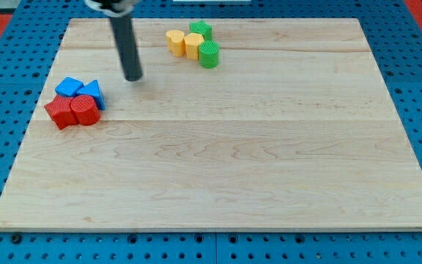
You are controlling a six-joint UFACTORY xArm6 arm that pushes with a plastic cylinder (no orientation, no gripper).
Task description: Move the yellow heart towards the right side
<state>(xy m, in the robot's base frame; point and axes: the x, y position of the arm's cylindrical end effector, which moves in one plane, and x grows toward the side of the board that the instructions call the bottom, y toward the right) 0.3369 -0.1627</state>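
My tip stood left of the yellow heart — the tool, a bare rod, gripped nothing; best push rightward from its left flank.

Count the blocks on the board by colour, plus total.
Yellow: 2, at and, view's top.
Green: 2, at and, touching the yellows.
Blue: 2, at and, view's left.
Red: 2, at and, below the blues.
Total: 8.
My tip sits between the two clusters, touching none.
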